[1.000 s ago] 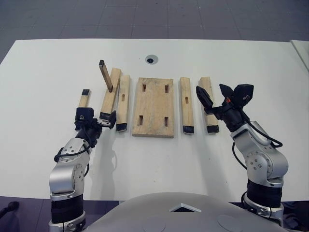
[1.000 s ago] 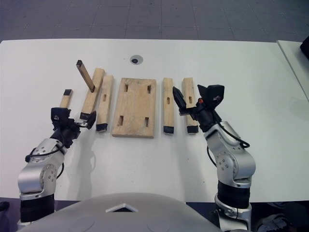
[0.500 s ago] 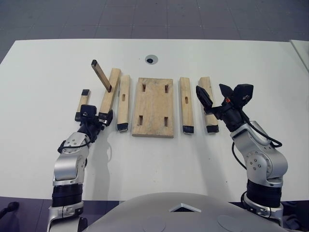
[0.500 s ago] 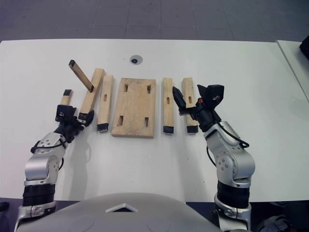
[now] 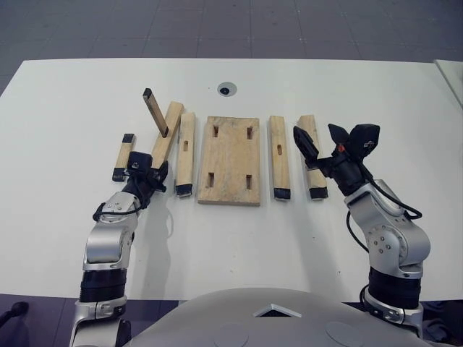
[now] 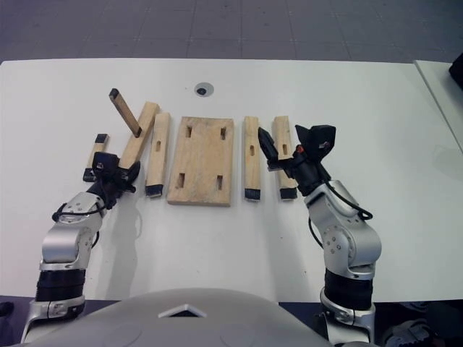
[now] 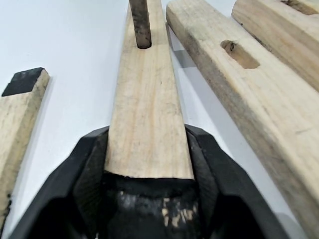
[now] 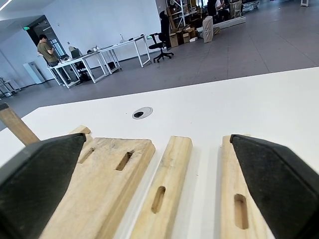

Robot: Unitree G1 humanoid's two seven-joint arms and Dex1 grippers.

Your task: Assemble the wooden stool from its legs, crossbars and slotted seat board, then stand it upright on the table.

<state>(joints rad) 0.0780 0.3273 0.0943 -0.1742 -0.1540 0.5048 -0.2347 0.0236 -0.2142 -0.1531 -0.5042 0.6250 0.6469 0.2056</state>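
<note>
Head view: our left gripper is clamped on the black-capped near end of the outer left leg. A crossbar stands tilted in that leg's slot, ahead of the gripper. A loose crossbar lies just beside the gripper on its outer side, and the inner left leg lies just beside it on the inner side. The slotted seat board lies flat between the two grippers. Our right gripper is spread wide and empty, above the near ends of the inner right leg and outer right leg.

Left wrist view: the fingers press both sides of the held leg. The crossbar's foot sits in the slot farther along.

Right wrist view: both right legs and the board lie ahead, between the spread fingers.

Judgement: assembly has barely begun. We should lift level and slowly. The tilted crossbar looks loosely seated, and a twist could shed it or knock the neighbouring leg.
</note>
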